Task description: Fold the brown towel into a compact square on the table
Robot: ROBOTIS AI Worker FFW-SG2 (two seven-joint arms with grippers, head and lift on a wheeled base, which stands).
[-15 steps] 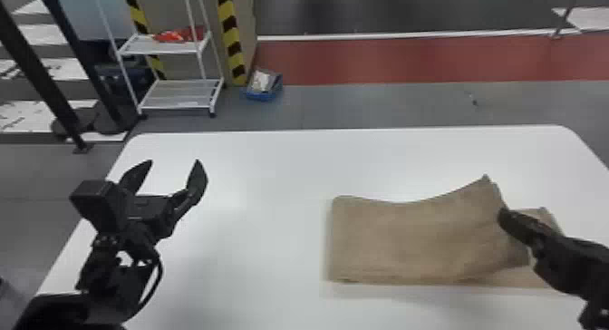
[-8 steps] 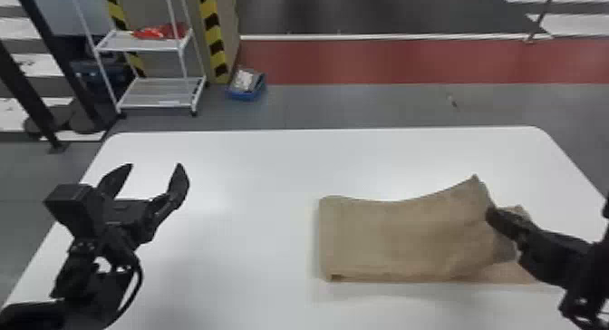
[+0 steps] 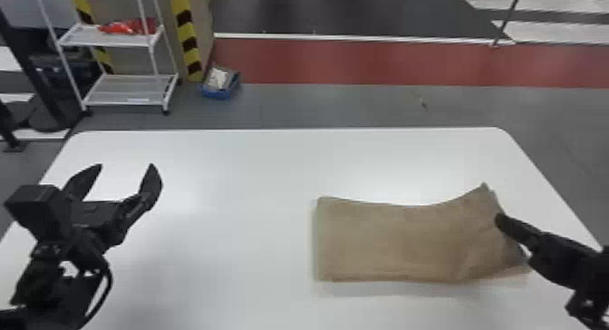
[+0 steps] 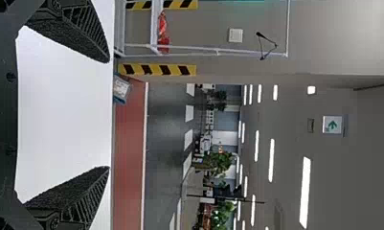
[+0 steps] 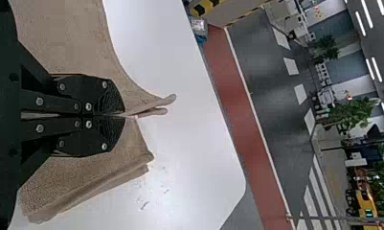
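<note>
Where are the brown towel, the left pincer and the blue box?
Brown towel (image 3: 385,243), head view: middle of top layer.
Left pincer (image 3: 126,165), head view: midway between its open fingertips.
Blue box (image 3: 218,94), head view: its front side.

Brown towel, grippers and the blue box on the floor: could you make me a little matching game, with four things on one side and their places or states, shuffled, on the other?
1. Left gripper
2. Right gripper
3. Brown towel
4. Blue box

A. On the floor, beyond the table
B. Jaws closed on cloth
C. Lying in folded layers on the table
D. Jaws wide apart, nothing between them

Pairs: 1-D, 2-B, 3-C, 4-A
</note>
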